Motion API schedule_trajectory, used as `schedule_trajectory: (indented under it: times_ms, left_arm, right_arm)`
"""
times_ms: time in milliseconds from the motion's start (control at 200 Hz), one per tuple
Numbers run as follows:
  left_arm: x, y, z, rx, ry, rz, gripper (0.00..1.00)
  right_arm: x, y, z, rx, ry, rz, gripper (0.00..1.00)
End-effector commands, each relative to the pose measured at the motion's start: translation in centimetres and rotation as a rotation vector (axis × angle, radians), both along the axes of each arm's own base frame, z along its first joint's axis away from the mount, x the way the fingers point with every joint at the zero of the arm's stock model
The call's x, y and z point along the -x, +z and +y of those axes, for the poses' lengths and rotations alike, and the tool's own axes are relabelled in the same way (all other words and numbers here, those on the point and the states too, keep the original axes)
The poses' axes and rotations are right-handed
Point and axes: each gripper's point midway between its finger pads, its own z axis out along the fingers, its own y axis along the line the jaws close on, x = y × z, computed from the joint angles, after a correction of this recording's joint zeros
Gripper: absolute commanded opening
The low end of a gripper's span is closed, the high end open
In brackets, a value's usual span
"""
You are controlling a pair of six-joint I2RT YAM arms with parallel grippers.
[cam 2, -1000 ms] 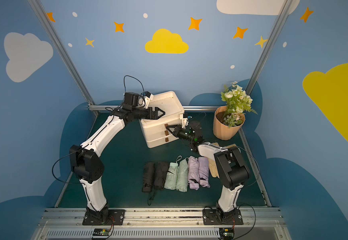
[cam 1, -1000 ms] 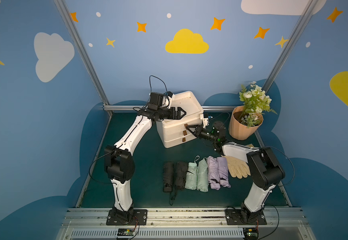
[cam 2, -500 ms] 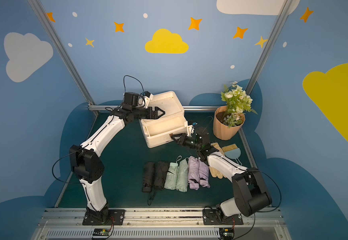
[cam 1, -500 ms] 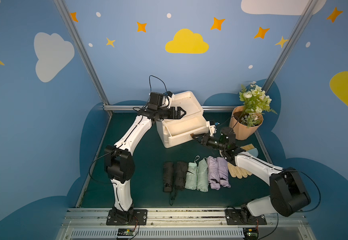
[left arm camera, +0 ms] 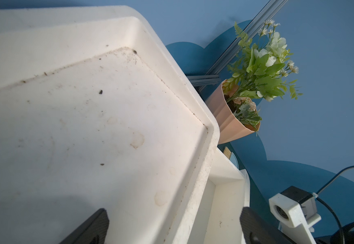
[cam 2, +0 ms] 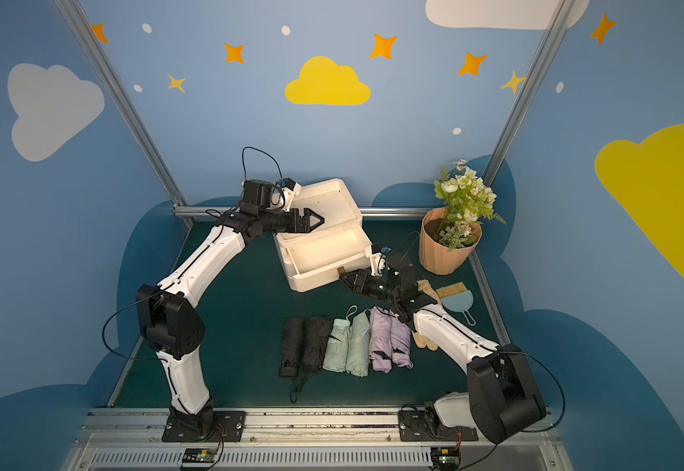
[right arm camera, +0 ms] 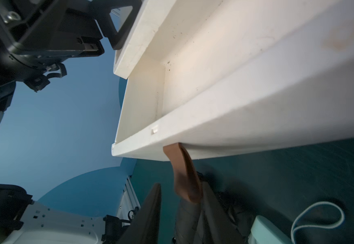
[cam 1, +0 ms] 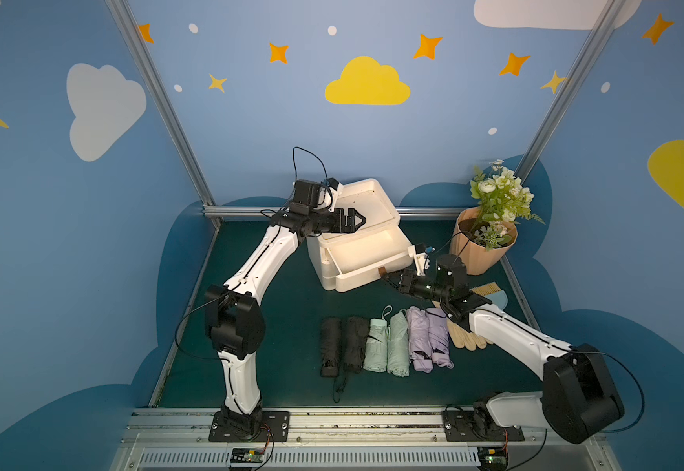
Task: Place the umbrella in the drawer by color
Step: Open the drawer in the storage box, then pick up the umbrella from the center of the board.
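Note:
Two black umbrellas [cam 1: 330,340], two mint ones [cam 1: 387,344] and two lilac ones [cam 1: 428,338] lie folded in a row on the green mat. Behind them stands a white cabinet [cam 1: 356,200]. Its top drawer [cam 1: 373,275] is pulled out and empty. My right gripper [cam 1: 387,279] [right arm camera: 181,190] is at the drawer's brown strap handle [right arm camera: 182,169]. Its jaws are open, and the strap hangs loose between them. My left gripper [cam 1: 358,222] [left arm camera: 174,219] hovers wide open over the cabinet's top tray, holding nothing.
A peach pot of flowers [cam 1: 483,244] stands right of the cabinet. A brush and blue dustpan [cam 2: 454,295] and beige gloves [cam 1: 467,338] lie under and beside my right arm. A metal rail [cam 1: 250,211] runs along the back edge.
My right gripper drew the top drawer out by its strap, and its jaws have now parted from the strap. The left arm has not moved.

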Motion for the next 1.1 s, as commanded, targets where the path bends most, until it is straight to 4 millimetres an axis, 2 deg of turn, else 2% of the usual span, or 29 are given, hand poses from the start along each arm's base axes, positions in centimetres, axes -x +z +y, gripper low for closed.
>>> schedule_trajectory:
  times_ms: [0, 175, 340, 405, 521, 636, 796, 841, 961, 1096]
  left_arm:
    - [0.3, 2.6, 0.6, 0.017, 0.003, -0.043, 1.0]
    - [1.9, 6.0, 1.1, 0.032, 0.001, -0.122, 1.0]
    - [4.4, 8.9, 2.8, 0.021, 0.039, -0.228, 1.0]
    - [5.6, 9.5, 3.6, 0.012, 0.057, -0.257, 1.0]
    - [7.9, 9.7, 4.9, 0.011, 0.091, -0.289, 1.0]
    - [10.3, 8.3, 6.3, 0.048, 0.152, -0.291, 1.0]
    - [13.0, 4.8, 8.3, 0.093, 0.254, -0.268, 1.0]
    - [13.3, 3.8, 9.2, 0.091, 0.305, -0.259, 1.0]
    - [14.6, 2.2, 10.1, 0.088, 0.336, -0.25, 1.0]
    - [15.8, 1.1, 11.0, 0.061, 0.365, -0.227, 1.0]
  right_arm:
    - [0.6, 1.8, -1.0, 0.069, -0.002, -0.051, 0.46]
    - [2.3, 2.7, -4.1, 0.223, -0.034, -0.072, 0.65]
    - [4.9, 2.9, -9.3, 0.405, -0.144, -0.107, 0.85]
    - [6.2, 3.0, -11.5, 0.473, -0.187, -0.106, 0.93]
    - [8.7, 2.0, -14.9, 0.598, -0.239, -0.059, 0.98]
    - [10.6, -0.4, -17.3, 0.705, -0.266, 0.076, 0.98]
    - [12.2, -5.1, -18.9, 0.86, -0.231, 0.312, 0.98]
    - [12.2, -6.2, -19.0, 0.89, -0.214, 0.345, 0.97]
    - [11.4, -8.6, -19.3, 0.938, -0.232, 0.425, 0.95]
    - [10.2, -10.3, -19.6, 1.009, -0.217, 0.477, 0.92]
